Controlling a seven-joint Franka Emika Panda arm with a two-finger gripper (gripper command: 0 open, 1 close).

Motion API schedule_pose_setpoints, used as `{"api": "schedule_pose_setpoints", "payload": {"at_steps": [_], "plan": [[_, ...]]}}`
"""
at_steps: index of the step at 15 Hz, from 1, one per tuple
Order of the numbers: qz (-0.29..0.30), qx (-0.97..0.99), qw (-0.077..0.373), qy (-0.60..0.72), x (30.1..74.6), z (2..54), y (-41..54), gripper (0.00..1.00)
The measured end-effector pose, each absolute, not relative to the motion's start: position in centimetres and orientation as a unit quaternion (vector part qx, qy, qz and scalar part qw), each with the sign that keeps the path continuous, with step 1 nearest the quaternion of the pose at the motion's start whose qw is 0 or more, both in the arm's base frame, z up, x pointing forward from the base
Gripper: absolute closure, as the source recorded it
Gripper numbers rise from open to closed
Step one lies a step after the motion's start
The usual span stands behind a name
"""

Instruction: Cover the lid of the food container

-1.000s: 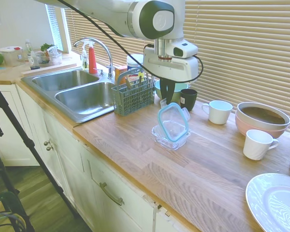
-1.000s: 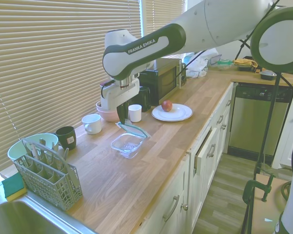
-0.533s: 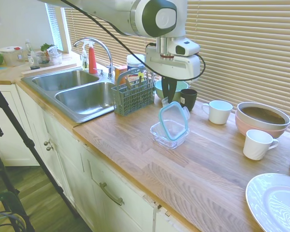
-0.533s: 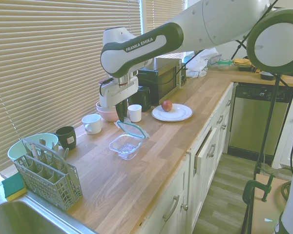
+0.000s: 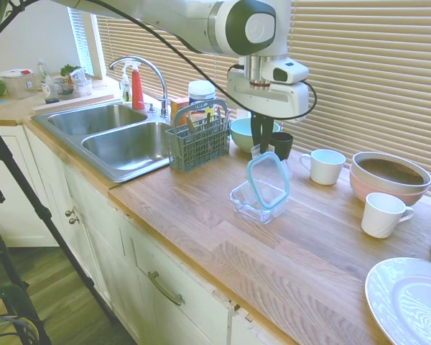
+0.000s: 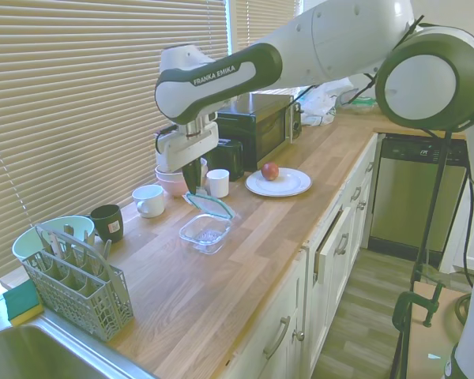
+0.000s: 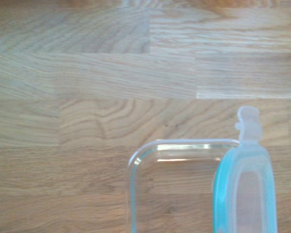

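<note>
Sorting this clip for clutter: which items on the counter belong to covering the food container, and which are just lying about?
Part of the job:
- lid, held tilted over the dish
- food container, uncovered on the counter
- gripper, shut on the lid's upper edge

Just lying about:
- teal bowl
- dark mug
- white mugs
- pink bowls
- utensil caddy
- apple on a plate

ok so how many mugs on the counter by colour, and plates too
white mugs: 2
black mugs: 1
plates: 1
total: 4
</note>
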State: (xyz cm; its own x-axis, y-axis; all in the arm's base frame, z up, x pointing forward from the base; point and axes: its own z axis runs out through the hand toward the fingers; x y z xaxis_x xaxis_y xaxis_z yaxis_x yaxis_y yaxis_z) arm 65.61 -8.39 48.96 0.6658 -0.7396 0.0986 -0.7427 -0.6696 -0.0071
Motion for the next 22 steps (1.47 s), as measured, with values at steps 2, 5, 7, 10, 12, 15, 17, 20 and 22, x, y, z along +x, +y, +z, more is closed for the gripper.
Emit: {"api": "schedule_pose_setpoints", "payload": {"at_steps": [2, 5, 7, 10, 12, 15, 17, 20, 22], "plan": [[0.048, 0.913, 0.029, -0.403, 66.2, 48.5, -6.5, 1.0], [0.04, 0.913, 0.046, -0.404, 67.0, 46.3, -5.2, 1.0], [0.038, 0.913, 0.053, -0.404, 67.7, 45.1, -5.0, 1.0], [0.039, 0.914, 0.068, -0.398, 68.2, 44.1, -4.0, 1.0], [0.042, 0.915, 0.076, -0.395, 68.3, 43.9, -3.2, 1.0], [0.043, 0.914, 0.088, -0.394, 68.6, 42.8, -2.2, 1.0], [0.043, 0.913, 0.093, -0.395, 68.7, 41.9, -2.0, 1.0], [0.042, 0.911, 0.104, -0.396, 68.7, 40.7, -2.1, 1.0], [0.042, 0.911, 0.11, -0.395, 68.7, 40.2, -2.2, 1.0]]}}
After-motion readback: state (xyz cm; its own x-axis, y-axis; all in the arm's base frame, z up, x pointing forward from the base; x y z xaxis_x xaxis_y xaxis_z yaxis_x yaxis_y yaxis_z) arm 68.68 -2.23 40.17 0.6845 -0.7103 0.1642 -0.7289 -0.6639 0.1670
